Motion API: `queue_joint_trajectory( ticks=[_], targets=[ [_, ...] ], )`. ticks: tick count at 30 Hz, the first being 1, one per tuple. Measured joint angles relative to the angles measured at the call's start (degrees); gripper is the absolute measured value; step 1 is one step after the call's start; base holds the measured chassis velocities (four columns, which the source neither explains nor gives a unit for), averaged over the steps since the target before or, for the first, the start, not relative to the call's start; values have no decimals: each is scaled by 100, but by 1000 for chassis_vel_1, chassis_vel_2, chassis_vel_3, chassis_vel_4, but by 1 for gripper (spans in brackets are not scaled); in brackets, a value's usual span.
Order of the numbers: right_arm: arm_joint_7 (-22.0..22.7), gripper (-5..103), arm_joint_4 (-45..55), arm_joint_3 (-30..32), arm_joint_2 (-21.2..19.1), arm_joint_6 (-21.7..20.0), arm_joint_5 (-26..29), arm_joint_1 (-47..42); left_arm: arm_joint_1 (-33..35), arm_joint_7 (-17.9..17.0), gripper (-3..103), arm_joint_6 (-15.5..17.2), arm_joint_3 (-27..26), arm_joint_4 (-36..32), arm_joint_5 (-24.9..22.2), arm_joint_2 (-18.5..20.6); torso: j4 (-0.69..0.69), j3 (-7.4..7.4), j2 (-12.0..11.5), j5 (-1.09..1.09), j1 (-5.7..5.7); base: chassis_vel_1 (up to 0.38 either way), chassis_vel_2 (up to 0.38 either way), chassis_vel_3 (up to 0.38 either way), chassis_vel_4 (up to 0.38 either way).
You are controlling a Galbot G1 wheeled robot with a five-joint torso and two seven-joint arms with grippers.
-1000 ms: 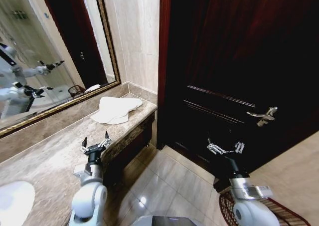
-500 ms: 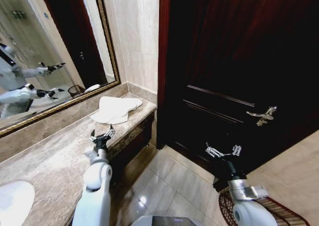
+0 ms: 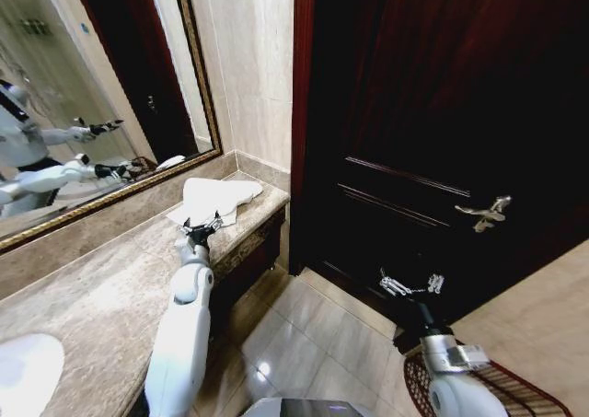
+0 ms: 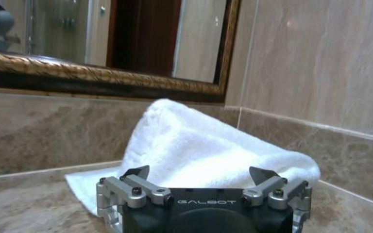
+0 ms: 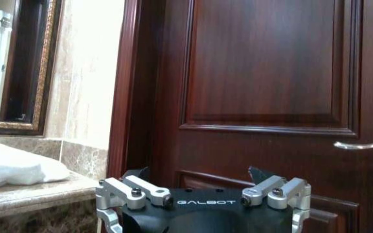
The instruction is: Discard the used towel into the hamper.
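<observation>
Left gripper (image 3: 202, 225) spread, just short of white towel (image 3: 217, 200) on marble counter (image 3: 101, 288); right gripper (image 3: 409, 284) spread, facing dark door (image 3: 442, 113); hamper (image 3: 515, 389) below.

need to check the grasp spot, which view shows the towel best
The left wrist view: the towel rises close ahead of the open left gripper. The head view shows it whole but far off; the right wrist view catches one end.

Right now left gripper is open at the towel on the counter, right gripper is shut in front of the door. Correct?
One error: the right gripper is open, not shut; the right wrist view shows its fingers spread apart with nothing between them. The rest holds: the left gripper is open just short of the towel on the counter, and the right one hangs before the door.
</observation>
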Motion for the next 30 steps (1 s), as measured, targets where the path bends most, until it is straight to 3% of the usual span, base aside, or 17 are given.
queue_joint_trajectory(
  ticks=[10, 14, 15, 17, 21, 23, 26, 30],
  targets=[
    [1, 100, -35, 56, 21, -2, -9, 2, -704, -311, 100, 914, 293, 665, -226, -8, -1, 0, 0, 1, 0, 0, 0, 0, 0],
    [5, 100, -49, 72, 19, 3, -6, 0, -815, -219, 101, 926, 295, 814, -252, -3, 0, -1, 0, 1, 0, 0, 0, 0, 0],
    [5, 100, -57, 84, 19, 8, -2, -2, -848, -169, 94, 897, 294, 874, -229, 7, -1, -1, 0, 2, 0, 0, 0, 0, 0],
    [5, 100, -67, 93, 18, 14, 4, -4, -872, -122, 94, 843, 294, 946, -206, 31, -1, -1, 0, 1, 0, 0, 0, 0, 0],
    [9, 100, -91, 90, 41, 33, 16, 21, -864, -43, 77, 694, 268, 1021, -190, 119, 0, -1, 0, 1, 0, 0, 0, 0, 0],
    [9, 100, -94, 84, 46, 34, 15, 28, -861, -39, 77, 664, 262, 1031, -192, 131, 0, -1, 0, 1, 0, 0, 0, 0, 0],
    [9, 100, -117, 73, 60, 44, 12, 40, -858, -21, 66, 572, 240, 1065, -200, 171, 0, -1, 0, 0, 0, 0, 0, 0, 0],
    [10, 100, -123, 73, 64, 49, 11, 41, -855, -7, 61, 530, 233, 1079, -202, 191, 0, -1, 0, 1, 0, 0, 0, 0, 0]
  ],
)
